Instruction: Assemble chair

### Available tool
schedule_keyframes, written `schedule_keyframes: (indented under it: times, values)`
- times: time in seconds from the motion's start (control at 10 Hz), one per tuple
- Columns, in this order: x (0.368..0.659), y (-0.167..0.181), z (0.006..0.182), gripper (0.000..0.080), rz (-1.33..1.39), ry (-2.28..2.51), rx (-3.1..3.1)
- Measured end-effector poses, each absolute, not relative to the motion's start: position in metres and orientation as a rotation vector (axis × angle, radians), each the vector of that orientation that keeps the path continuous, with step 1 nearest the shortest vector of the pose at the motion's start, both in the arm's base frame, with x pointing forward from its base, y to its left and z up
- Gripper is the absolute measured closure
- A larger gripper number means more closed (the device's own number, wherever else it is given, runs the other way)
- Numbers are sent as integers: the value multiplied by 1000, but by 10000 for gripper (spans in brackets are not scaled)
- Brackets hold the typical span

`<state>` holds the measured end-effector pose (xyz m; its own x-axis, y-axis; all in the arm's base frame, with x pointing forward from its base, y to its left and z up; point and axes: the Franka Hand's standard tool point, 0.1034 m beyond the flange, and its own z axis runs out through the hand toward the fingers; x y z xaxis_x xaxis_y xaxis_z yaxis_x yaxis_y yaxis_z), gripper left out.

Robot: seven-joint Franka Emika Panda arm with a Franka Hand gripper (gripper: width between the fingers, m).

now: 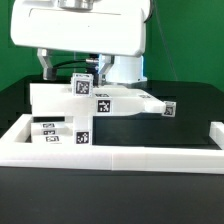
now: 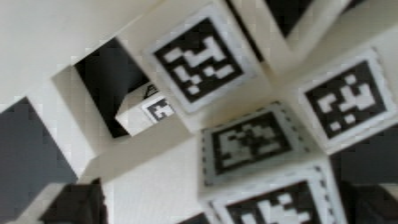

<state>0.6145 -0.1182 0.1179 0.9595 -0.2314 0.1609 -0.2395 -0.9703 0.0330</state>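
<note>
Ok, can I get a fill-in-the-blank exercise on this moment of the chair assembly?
1. The chair parts are all coloured ____.
2. The table they lie on is ____.
3. The backdrop behind the robot arm is ____.
Missing words: white; black; green.

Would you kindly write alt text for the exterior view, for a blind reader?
White blocky plastic chair parts bearing black-and-white square tags cluster on a dark table inside a low white border wall, under a large white robot arm.
</note>
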Motion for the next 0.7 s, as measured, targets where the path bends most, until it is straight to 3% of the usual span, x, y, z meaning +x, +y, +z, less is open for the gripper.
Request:
schedule_keyframes:
  times: [0.6, 0.7]
  values:
    - [621, -108, 122, 151, 239, -69, 3062]
    - [621, -108, 121, 261, 239, -80, 3063]
